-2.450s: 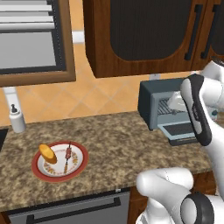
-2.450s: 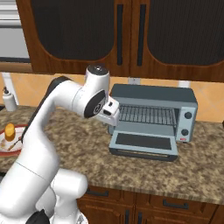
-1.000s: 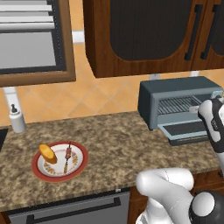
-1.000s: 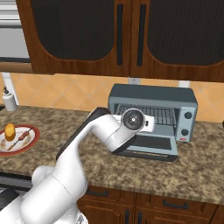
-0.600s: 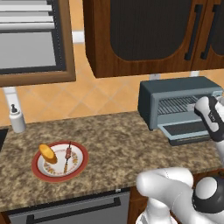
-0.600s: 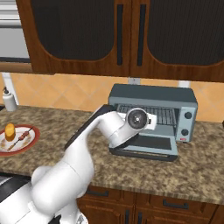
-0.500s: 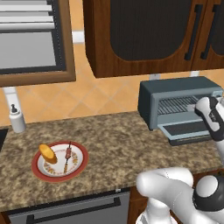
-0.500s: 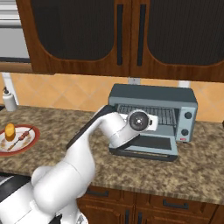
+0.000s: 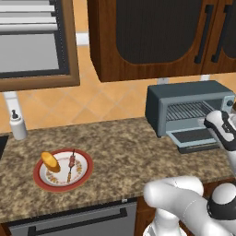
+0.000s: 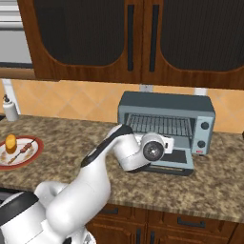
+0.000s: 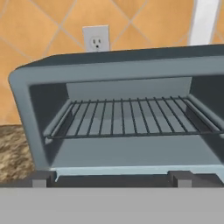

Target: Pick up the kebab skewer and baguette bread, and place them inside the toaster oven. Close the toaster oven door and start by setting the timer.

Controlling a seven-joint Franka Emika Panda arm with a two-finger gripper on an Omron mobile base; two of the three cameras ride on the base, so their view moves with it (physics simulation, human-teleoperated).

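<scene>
The toaster oven (image 9: pixel 189 108) stands at the counter's right end, its door (image 9: pixel 193 137) folded down flat and its wire rack (image 11: pixel 127 116) bare. My gripper (image 11: pixel 111 179) hovers just in front of the opening, above the lowered door (image 10: pixel 177 160). It is open, its two fingertips (image 11: pixel 41 178) set wide apart with nothing between them. Far to the left, the kebab skewer (image 9: pixel 71 163) and the baguette bread (image 9: pixel 50 162) lie side by side on a red-rimmed plate (image 9: pixel 42 180). Skewer (image 10: pixel 24 148) and bread (image 10: pixel 10 142) also appear in the right base view.
A white bottle (image 9: pixel 17 125) stands at the back left of the granite counter. Dark wood cabinets (image 10: pixel 143 38) hang low above the oven. A wall outlet (image 11: pixel 96 39) sits behind it. The oven's knobs (image 10: pixel 204 135) are on its right side.
My hand has come down from higher in front of the oven to the level of the opening, and over the last second it sank a little more. The jaws stayed open.
</scene>
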